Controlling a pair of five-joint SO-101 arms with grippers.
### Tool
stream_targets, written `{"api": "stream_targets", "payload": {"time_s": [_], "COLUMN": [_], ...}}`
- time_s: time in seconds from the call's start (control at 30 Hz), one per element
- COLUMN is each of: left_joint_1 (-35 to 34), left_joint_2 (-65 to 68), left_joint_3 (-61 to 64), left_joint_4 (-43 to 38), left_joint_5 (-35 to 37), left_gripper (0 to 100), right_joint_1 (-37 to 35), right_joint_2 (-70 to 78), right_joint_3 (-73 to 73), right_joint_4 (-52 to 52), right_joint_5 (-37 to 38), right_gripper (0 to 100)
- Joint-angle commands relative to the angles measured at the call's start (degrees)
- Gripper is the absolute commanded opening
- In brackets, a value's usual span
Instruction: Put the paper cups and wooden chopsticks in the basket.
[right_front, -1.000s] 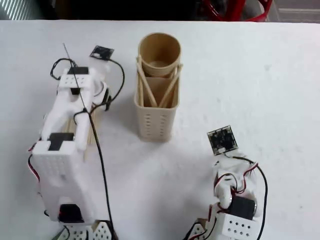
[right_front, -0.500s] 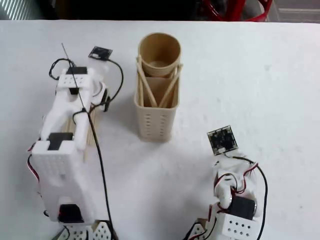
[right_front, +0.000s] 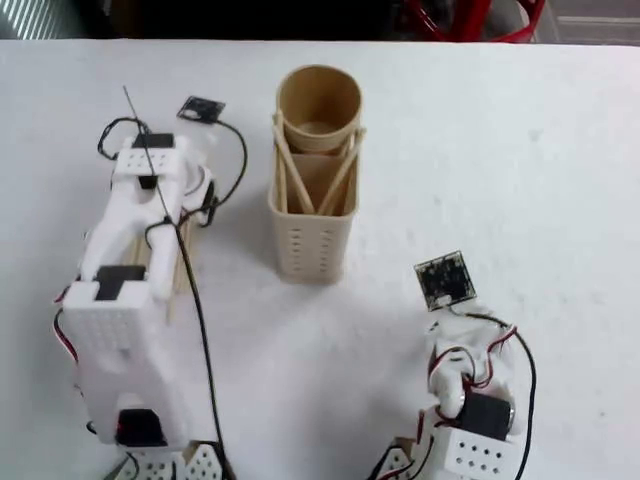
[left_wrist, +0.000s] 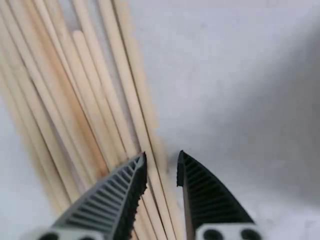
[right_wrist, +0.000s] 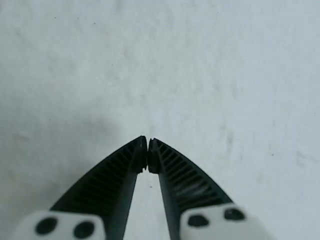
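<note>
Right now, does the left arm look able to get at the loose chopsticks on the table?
Probably yes: the left end effector hangs right over the chopsticks, slightly open, with nothing in between.

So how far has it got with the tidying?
Partly done. A cup and a few chopsticks already sit in the basket. The left gripper is open just above a pile of more chopsticks on the table, none gripped yet. The right gripper is shut and holds nothing. That pile is what's left.
</note>
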Motion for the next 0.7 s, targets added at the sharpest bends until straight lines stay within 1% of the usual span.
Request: {"api": "stream_targets", "payload": {"time_s": [0.0, 0.07, 0.17, 0.27, 0.47, 0.6, 0.67], "left_joint_1": [3.12, 5.05, 7.08, 6.64, 1.8, 2.86, 3.47], "left_joint_2": [-0.13, 1.1, 2.51, 3.38, 2.95, 2.77, 2.77], "left_joint_3": [-1.85, -2.29, -2.46, -4.4, -6.51, -8.35, -10.73], "left_joint_4": [3.78, 5.54, 5.98, 6.51, 7.03, 7.21, 8.88], "left_joint_5": [-0.79, -0.79, -0.88, -0.79, -0.53, -0.97, -1.05], "left_gripper": [11, 11, 11, 11, 11, 11, 14], "right_joint_1": [0.22, 0.22, 0.22, 0.22, 0.22, 0.22, 0.22], "right_joint_2": [-0.13, -0.13, -0.13, -0.13, -0.13, -0.13, -0.13], "right_joint_3": [0.53, 0.53, 0.53, 0.53, 0.53, 0.53, 0.53], "right_joint_4": [-0.13, -0.13, -0.13, -0.13, -0.13, -0.13, -0.13], "right_joint_5": [0.0, 0.0, 0.0, 0.0, 0.0, 0.0, 0.0], "right_gripper": [1.8, 1.8, 1.8, 1.8, 1.8, 1.8, 1.8]}}
